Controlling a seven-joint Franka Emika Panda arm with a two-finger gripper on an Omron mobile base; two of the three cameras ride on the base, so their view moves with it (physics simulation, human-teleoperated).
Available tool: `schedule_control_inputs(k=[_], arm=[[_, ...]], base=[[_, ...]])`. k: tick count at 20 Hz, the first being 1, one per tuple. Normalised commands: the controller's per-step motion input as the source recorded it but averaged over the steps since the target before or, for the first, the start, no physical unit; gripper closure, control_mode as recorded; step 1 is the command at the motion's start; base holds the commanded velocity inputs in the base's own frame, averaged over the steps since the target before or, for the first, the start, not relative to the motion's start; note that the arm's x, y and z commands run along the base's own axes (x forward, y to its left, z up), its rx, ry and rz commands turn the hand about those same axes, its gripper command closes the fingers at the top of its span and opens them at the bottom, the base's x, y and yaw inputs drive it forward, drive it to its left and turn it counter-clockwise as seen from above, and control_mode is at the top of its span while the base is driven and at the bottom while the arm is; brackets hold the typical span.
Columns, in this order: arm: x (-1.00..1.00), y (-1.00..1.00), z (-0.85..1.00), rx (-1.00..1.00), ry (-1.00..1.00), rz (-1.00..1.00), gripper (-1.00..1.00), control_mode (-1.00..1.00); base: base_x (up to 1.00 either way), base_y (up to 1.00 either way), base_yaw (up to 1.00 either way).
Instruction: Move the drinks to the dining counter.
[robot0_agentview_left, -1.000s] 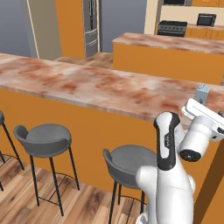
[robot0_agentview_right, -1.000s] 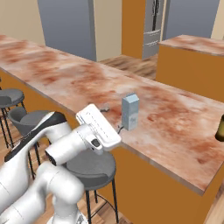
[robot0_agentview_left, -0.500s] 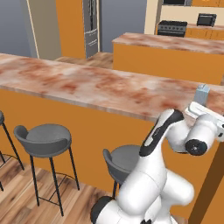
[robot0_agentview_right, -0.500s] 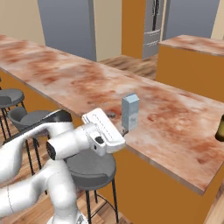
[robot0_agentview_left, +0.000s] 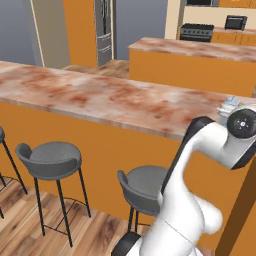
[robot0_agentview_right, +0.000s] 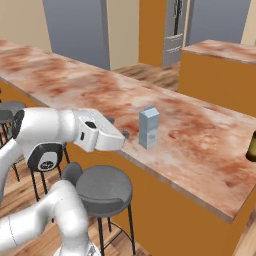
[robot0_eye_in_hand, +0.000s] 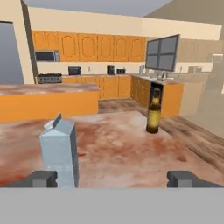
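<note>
The blue carton (robot0_eye_in_hand: 60, 151) is standing just past the left finger (robot0_eye_in_hand: 41, 178), blocking that side; the brown bottle (robot0_eye_in_hand: 153, 108) is standing far back on the bench (robot0_eye_in_hand: 118, 153); bare bench top is lying wide between them.

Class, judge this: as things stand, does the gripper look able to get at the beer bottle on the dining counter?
Probably yes. The open gripper faces across the dining counter; the beer bottle stands upright and apart, with bare marble before it. The carton sits off to one side, not across that path.

Carton (robot0_eye_in_hand: 60, 151) upright on the dining counter (robot0_eye_in_hand: 118, 153) near the left fingertip (robot0_eye_in_hand: 41, 178); beer bottle (robot0_eye_in_hand: 153, 108) farther back.
</note>
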Motion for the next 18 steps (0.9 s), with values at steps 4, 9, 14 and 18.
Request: schedule_control_inputs(k=[4, 9, 14, 18], arm=[[-0.56, 0.15, 0.38, 0.12, 0.22, 0.11, -1.00, -1.00], [-0.45, 0.24, 0.21, 0.17, 0.32, 0.12, -1.00, -1.00], [-0.22, 0.35, -0.06, 0.17, 0.13, 0.14, -1.00, -1.00], [-0.11, 0.46, -0.09, 0.20, 0.11, 0.24, -1.00, -1.00]], base=[[0.00, 0.00, 0.00], [0.00, 0.00, 0.00], [0.00, 0.00, 0.00], [0.00, 0.00, 0.00]])
